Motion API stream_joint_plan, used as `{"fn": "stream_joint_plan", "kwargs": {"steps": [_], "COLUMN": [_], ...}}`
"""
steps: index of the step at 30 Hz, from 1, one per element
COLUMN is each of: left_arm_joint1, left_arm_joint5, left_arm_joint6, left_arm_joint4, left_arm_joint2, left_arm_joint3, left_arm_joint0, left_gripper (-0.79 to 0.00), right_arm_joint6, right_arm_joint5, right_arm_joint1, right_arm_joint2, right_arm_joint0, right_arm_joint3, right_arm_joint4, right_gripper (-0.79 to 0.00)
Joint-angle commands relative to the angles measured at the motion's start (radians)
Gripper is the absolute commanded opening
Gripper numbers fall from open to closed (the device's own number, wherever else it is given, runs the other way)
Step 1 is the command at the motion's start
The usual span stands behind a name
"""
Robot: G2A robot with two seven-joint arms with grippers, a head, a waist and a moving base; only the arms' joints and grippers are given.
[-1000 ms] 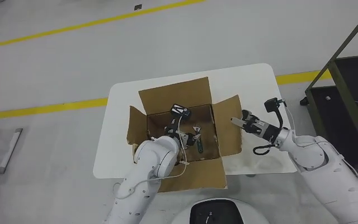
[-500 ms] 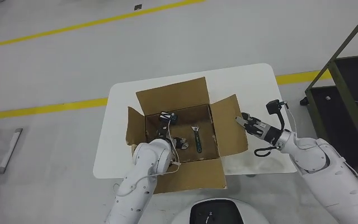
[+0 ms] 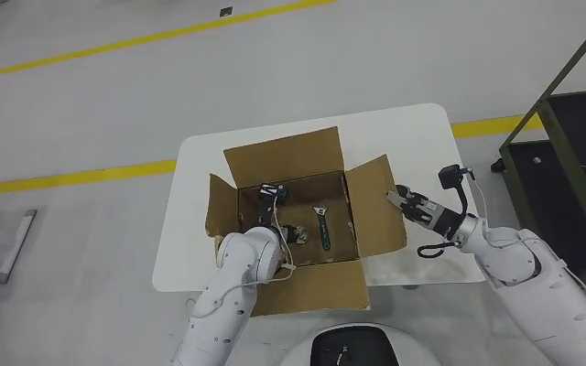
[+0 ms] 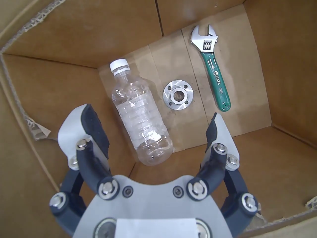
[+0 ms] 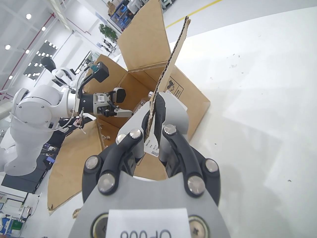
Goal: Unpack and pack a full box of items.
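Pinching the box's right flap (image 5: 172, 59) tight between its fingers, the right gripper (image 5: 154, 105) sits just beside the box (image 4: 74, 33). The left gripper (image 4: 152, 120) hangs inside it, fingers wide apart, over a bottle (image 4: 140, 115) (lying flat). Next to the bottle lie a metal ring (image 4: 178, 95) and a wrench (image 4: 213, 70). The box sits on a white table (image 3: 412, 137).

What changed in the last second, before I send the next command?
The left gripper, open and empty, shifted across the box toward the robot's left and now hangs over the bottle. The right gripper closed on the right flap and barely moved otherwise. The wrench and the box itself stayed put.
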Motion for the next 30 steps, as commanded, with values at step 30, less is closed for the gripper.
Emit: {"fn": "stream_joint_plan", "kwargs": {"steps": [30], "left_arm_joint1": [-0.045], "left_arm_joint5": [0.123], "left_arm_joint6": [0.019], "left_arm_joint4": [-0.062], "left_arm_joint2": [0.022], "left_arm_joint3": [0.342], "left_arm_joint0": [-0.114], "left_gripper": [-0.043], "right_arm_joint6": [0.001], "right_arm_joint5": [-0.005], "right_arm_joint1": [0.004], "right_arm_joint2": [-0.003], "right_arm_joint0": [-0.002], "right_arm_joint3": [-0.004], "right_arm_joint4": [-0.012], "right_gripper": [-0.785]}}
